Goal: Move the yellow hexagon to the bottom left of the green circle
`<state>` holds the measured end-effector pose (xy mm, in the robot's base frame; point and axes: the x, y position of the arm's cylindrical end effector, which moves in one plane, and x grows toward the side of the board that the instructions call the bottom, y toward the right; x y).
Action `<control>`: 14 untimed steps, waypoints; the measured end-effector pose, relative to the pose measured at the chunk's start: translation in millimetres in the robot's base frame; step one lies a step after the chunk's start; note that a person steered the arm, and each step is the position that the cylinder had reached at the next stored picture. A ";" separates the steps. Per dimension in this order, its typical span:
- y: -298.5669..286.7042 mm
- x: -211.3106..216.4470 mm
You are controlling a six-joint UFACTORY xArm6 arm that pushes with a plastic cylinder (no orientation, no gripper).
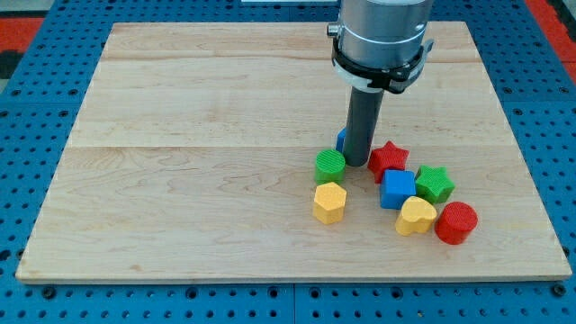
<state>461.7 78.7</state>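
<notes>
The yellow hexagon (329,202) lies on the wooden board, just below the green circle (330,164) and nearly touching it. My tip (356,165) rests on the board right of the green circle and left of the red star (388,158). The rod hides most of a blue block (341,139) behind it.
A blue cube (397,189), a green star (435,183), a yellow heart (416,216) and a red circle (455,222) cluster at the view's lower right. The board's edge (288,274) runs along the view's bottom, with blue pegboard around it.
</notes>
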 end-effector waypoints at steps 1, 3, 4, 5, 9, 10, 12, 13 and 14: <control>0.0 -7.8; 0.0 -12.2; 15.7 2.1; 23.6 35.0; -32.3 50.1; -40.8 53.9; -61.3 74.6; -42.2 100.6; -55.9 154.3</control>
<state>616.0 22.7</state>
